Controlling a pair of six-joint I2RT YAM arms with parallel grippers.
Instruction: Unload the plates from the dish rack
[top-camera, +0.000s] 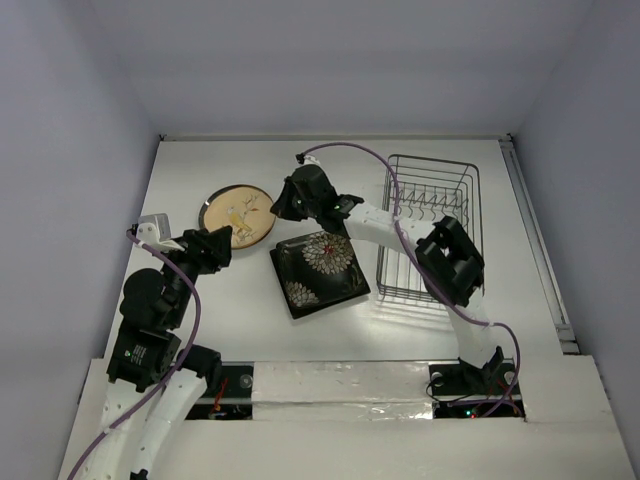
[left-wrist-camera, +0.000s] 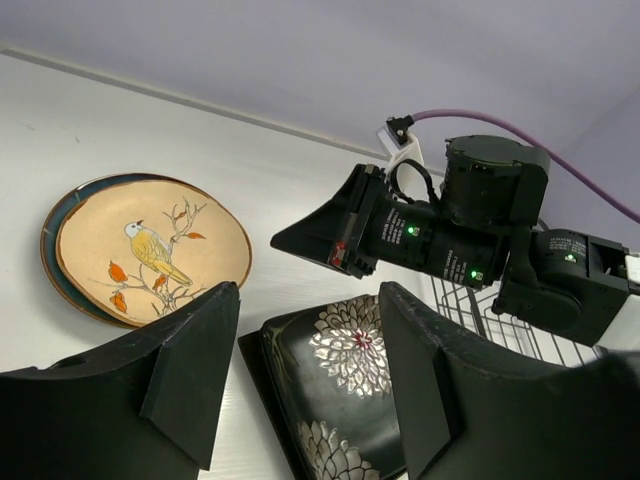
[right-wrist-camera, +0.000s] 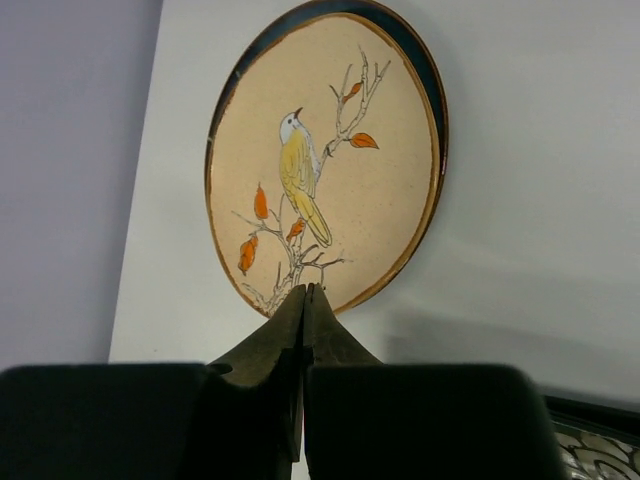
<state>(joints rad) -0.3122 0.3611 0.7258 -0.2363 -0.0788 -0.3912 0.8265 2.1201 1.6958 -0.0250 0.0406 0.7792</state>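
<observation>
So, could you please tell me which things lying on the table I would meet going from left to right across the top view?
tan plate → black plate → rack

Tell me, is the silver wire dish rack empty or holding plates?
Empty: from above, the dish rack shows only bare wires and dividers inside.
</observation>
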